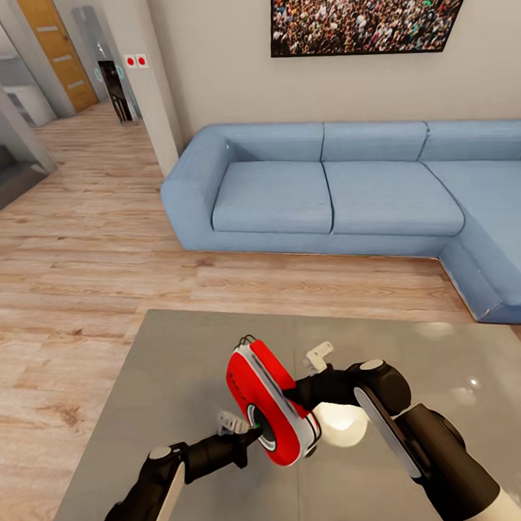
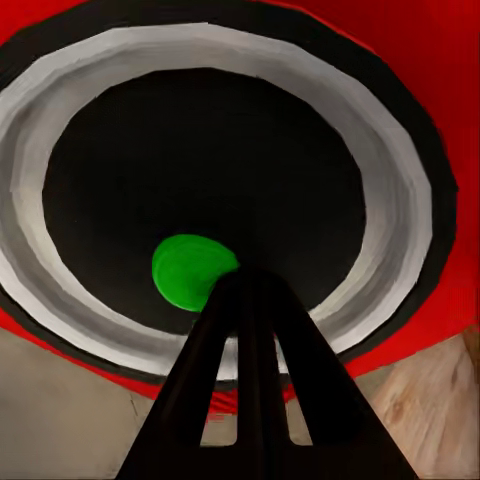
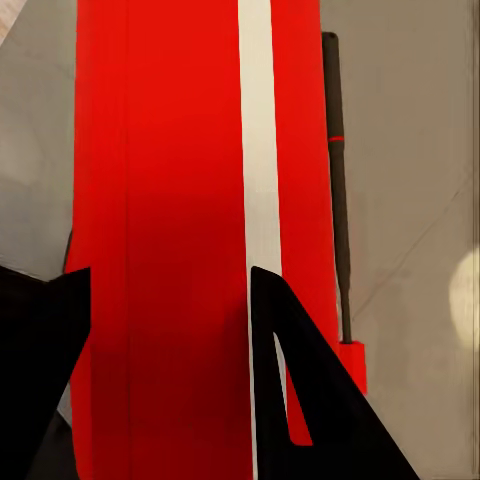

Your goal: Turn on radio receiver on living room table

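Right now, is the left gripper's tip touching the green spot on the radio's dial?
Touching. In the left wrist view the closed fingers of the left gripper run straight onto the edge of the green spot on the radio receiver, no gap showing.

Glossy table (image 1: 181, 356); seemingly plastic radio receiver (image 1: 269, 403)

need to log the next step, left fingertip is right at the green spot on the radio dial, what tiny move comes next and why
Probably a short move of the left gripper back from the green button on the radio receiver, as the press is already made. Its closed fingers already sit at the button's edge in the dark dial, and the right gripper clamps the red body above the table, bracing it.
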Controlling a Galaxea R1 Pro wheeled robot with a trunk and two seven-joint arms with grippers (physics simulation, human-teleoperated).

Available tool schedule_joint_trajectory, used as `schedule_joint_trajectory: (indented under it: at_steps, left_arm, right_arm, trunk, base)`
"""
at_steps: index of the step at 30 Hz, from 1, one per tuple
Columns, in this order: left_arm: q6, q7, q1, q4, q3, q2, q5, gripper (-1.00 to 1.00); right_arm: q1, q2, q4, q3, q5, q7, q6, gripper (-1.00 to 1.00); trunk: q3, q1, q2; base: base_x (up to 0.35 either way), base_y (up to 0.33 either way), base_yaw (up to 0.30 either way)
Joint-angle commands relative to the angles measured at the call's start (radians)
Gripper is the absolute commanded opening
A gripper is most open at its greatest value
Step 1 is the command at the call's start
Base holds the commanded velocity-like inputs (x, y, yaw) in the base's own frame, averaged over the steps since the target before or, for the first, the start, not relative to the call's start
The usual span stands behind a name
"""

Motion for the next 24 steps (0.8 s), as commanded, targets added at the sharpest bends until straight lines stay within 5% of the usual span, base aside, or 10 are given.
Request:
schedule_joint_trajectory:
  at_steps: [1,6,16,19,22,24]
  left_arm:
    - [-0.003,0.001,-0.001,0.008,0.000,-0.012,-0.028,-1.00]
    - [-0.004,0.001,0.000,0.017,0.000,-0.023,-0.064,-1.00]
    - [-0.002,-0.009,0.000,-0.052,0.001,-0.014,-0.060,-1.00]
    - [0.001,-0.088,0.000,-0.113,0.009,-0.006,-0.060,-1.00]
    - [0.012,-0.264,0.000,-0.214,0.081,0.094,-0.038,-1.00]
    - [0.015,-0.329,0.000,-0.238,0.145,0.130,-0.006,-1.00]
  right_arm:
    - [0.000,0.000,-0.001,0.001,-0.033,0.002,0.004,-1.00]
    - [0.000,0.000,-0.001,0.001,-0.033,0.002,0.004,-1.00]
    - [0.000,-0.001,0.001,-0.008,-0.020,-0.009,0.004,-1.00]
    - [0.000,-0.009,0.002,-0.023,-0.018,-0.099,0.004,-1.00]
    - [0.000,-0.010,-0.002,-0.056,-0.020,-0.309,0.004,-1.00]
    - [0.000,-0.011,-0.003,-0.061,-0.020,-0.367,0.004,-1.00]
  trunk:
    - [0.000,0.000,0.000]
    - [0.000,0.000,0.000]
    - [0.000,0.000,0.000]
    - [0.000,0.000,0.000]
    - [0.000,0.000,0.000]
    - [0.000,0.000,0.000]
  base:
    - [0.000,0.000,0.000]
    - [0.000,0.000,0.000]
    - [0.000,0.000,0.000]
    - [0.000,0.000,0.000]
    - [0.000,0.000,0.000]
    - [0.000,0.000,0.000]
